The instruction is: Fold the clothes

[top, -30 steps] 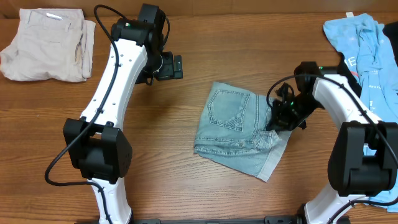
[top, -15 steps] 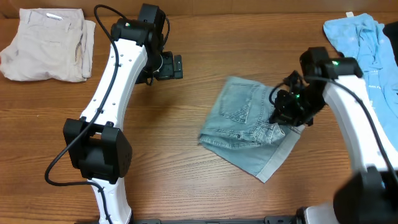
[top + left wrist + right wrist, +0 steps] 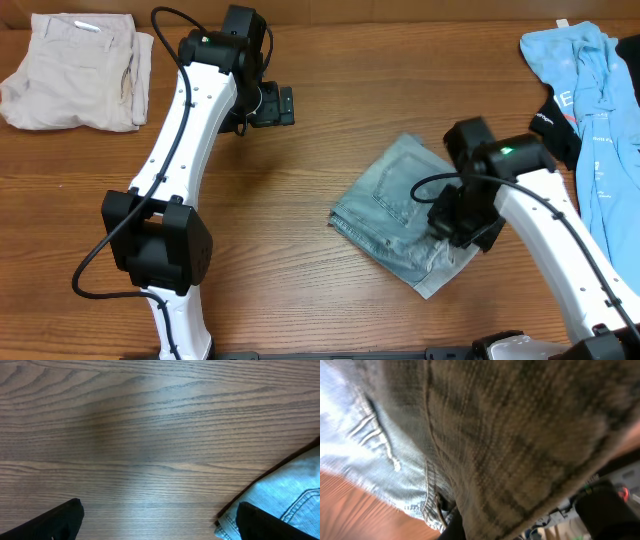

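Observation:
The pale-blue denim shorts (image 3: 392, 203) lie folded and skewed on the table, right of centre. My right gripper (image 3: 463, 222) is shut on their right edge, and the cloth bunches under it. In the right wrist view the denim (image 3: 470, 435) fills the frame and is pinched between the jaws (image 3: 530, 520). My left gripper (image 3: 284, 105) is open and empty over bare wood at the back centre. In the left wrist view its jaws (image 3: 160, 520) are spread, and a corner of the shorts (image 3: 285, 495) shows at lower right.
Folded beige shorts (image 3: 75, 70) lie at the back left corner. A sky-blue printed T-shirt (image 3: 590, 70) and a black garment (image 3: 558, 122) lie at the right edge. The table is brown wood (image 3: 300, 260).
My right arm has swung toward the front with the denim shorts, dragging and turning them rightward and frontward. The left arm has not moved.

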Available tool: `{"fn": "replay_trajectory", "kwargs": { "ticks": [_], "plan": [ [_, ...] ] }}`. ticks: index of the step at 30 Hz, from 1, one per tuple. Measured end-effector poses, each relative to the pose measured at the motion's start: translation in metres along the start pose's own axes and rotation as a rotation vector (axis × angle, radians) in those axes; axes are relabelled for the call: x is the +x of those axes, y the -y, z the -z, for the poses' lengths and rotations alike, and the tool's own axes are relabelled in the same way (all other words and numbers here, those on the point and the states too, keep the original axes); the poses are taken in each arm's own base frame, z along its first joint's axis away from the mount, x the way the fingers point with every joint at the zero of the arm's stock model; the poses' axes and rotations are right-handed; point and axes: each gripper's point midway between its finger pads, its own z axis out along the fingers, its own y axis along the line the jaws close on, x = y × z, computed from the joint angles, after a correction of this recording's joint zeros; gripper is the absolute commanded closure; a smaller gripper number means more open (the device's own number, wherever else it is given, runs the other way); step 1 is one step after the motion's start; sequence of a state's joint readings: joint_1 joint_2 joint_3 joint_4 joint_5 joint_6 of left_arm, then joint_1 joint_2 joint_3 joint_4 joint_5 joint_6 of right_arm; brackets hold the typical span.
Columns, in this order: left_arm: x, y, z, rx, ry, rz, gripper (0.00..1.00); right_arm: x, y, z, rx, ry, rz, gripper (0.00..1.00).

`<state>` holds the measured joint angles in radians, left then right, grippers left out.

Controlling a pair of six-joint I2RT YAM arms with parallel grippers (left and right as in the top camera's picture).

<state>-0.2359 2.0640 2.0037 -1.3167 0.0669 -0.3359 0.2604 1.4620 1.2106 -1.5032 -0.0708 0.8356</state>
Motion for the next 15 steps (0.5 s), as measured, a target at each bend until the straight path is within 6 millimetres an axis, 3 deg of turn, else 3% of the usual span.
{"fn": "replay_trajectory", "kwargs": {
  "ticks": [8,9,10,11,12,15],
  "plan": [
    [0.0,0.0,0.0,0.0,-0.001,-0.003,0.0,-0.013,0.003,-0.018,0.02,0.06,-0.103,0.96],
    [0.0,0.0,0.0,0.0,-0.001,-0.003,0.0,-0.015,0.002,-0.019,0.015,0.065,-0.106,0.92],
    [0.001,0.0,0.0,-0.001,-0.004,-0.003,0.0,-0.017,0.002,-0.021,0.012,0.07,-0.109,0.77],
    [0.001,0.0,0.0,-0.002,-0.005,-0.003,0.0,-0.02,0.003,-0.022,0.01,0.076,-0.116,0.46],
    [0.001,0.0,0.0,-0.001,-0.004,-0.003,0.0,-0.022,0.004,-0.022,0.011,0.08,-0.12,0.04],
    [0.002,-0.001,0.0,-0.002,-0.006,-0.003,0.0,-0.027,0.006,-0.022,0.009,0.091,-0.13,0.0]
  ]
}}
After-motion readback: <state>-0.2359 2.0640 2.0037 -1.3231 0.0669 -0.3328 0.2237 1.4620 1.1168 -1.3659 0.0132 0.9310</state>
